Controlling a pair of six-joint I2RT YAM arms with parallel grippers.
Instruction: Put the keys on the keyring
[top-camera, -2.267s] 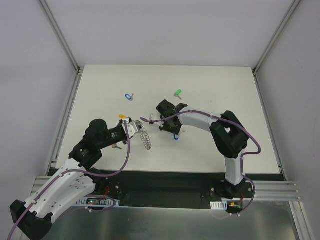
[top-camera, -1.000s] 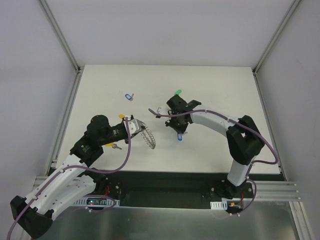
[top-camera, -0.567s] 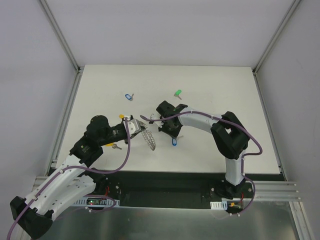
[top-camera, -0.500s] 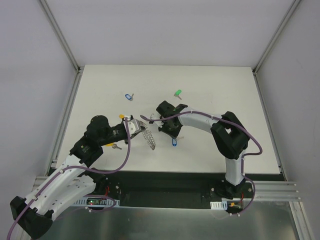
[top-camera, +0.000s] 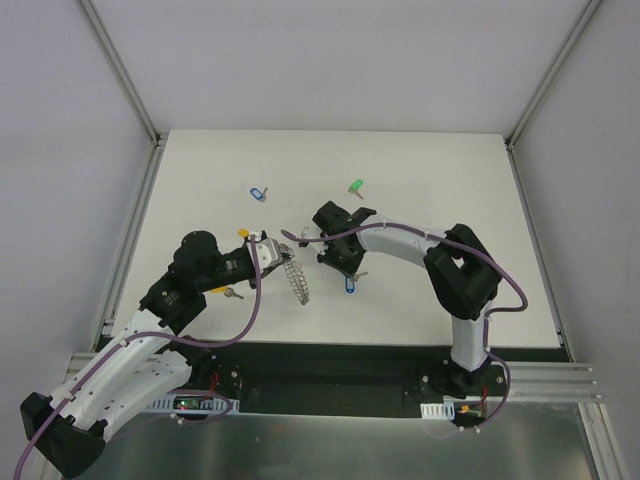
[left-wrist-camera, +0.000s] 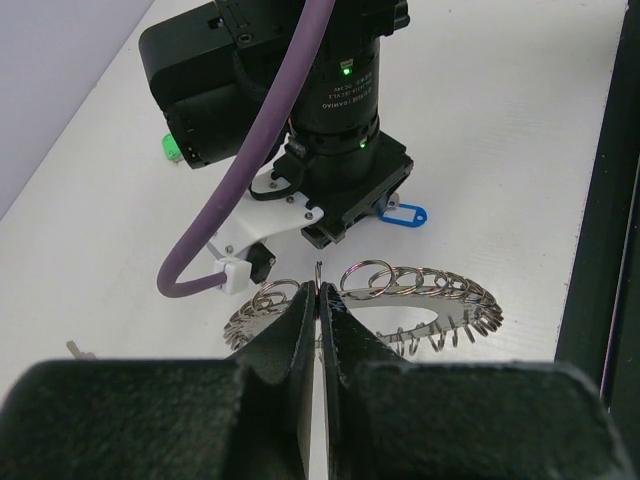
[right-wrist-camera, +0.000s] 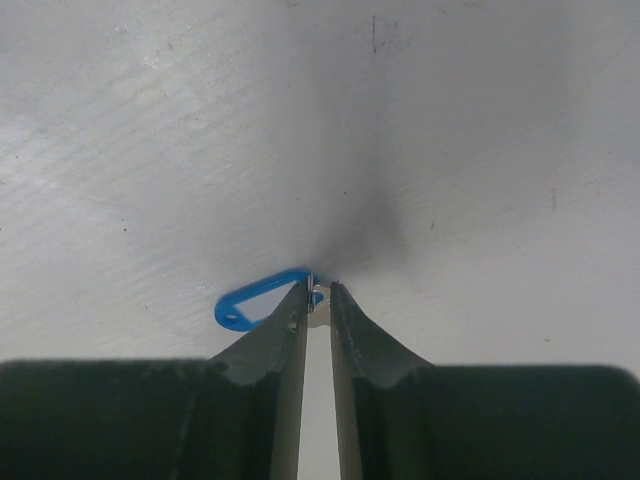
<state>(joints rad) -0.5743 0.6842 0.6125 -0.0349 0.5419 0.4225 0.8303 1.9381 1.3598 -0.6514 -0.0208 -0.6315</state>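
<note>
My left gripper (left-wrist-camera: 318, 289) is shut on the near rim of the keyring (left-wrist-camera: 420, 300), a silver ring edged with wire loops, and holds it on edge over the table (top-camera: 292, 276). My right gripper (right-wrist-camera: 318, 291) points down at the table, its jaws a narrow gap apart. The solid-blue key (right-wrist-camera: 258, 299) lies on the table at its tips, with its small metal ring against the left finger. From above, that key (top-camera: 349, 284) lies just below the right gripper (top-camera: 343, 266), right of the keyring.
A green key (top-camera: 355, 186) lies at the back, a pale blue key (top-camera: 258, 193) at the back left and a yellow key (top-camera: 243, 233) by my left wrist. Another small key (top-camera: 232, 293) lies under the left arm. The table's front edge (top-camera: 330, 345) is close.
The right arm swung left toward the keyring with the blue key, and its jaws narrowed a little. The key now rests on the table. The left arm and keyring stayed put.
</note>
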